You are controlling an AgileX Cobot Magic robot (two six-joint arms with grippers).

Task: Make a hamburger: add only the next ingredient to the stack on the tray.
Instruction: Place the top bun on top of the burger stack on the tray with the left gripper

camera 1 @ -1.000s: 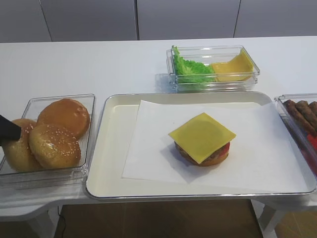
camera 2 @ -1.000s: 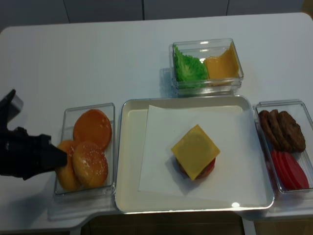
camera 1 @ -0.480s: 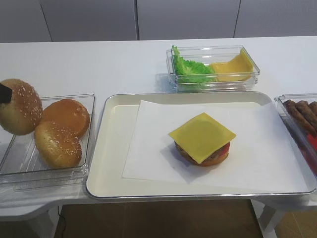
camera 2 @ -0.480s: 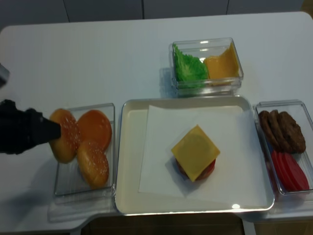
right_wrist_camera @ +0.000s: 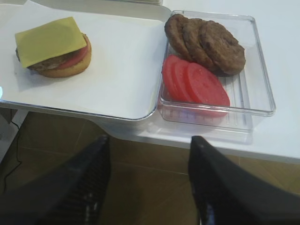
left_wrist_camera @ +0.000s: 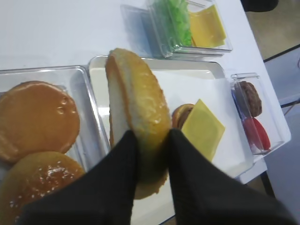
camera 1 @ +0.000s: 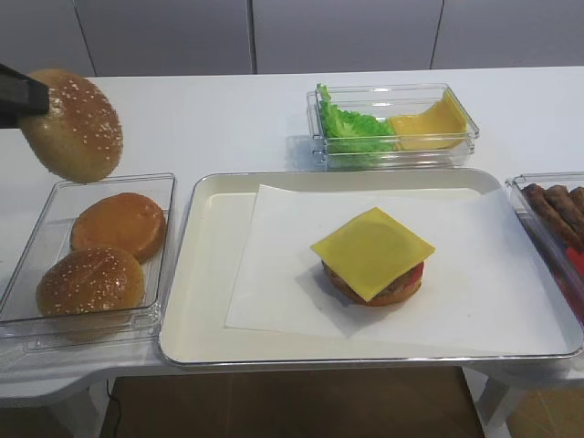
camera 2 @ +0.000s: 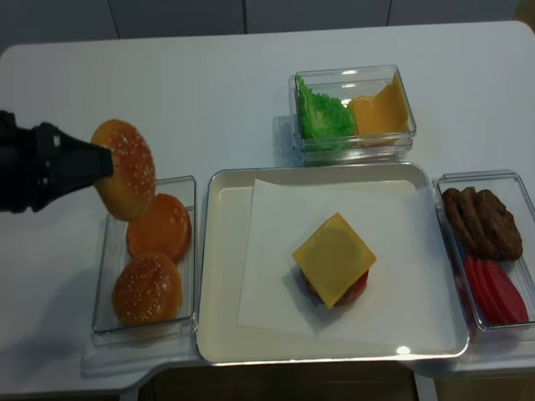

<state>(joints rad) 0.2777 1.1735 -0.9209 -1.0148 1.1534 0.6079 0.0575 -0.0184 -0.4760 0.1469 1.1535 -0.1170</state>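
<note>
The left gripper has just lifted the seeded bun top clear of its box, jaws clamped on its edge, at ten o'clock from the stack on the tray. Carrying comes next. The right gripper idles, jaws wide, holding nothing.

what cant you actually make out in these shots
- Patty in the stack: nearly hidden under the cheese slice in both high views.
- Left gripper: cut off by the left edge in the first high view; its pads are hidden against the sesame bun top.
- Patty and tomato box: cut off by the right edge in that view.
- Right gripper: dark and blurred in its wrist view.
</note>
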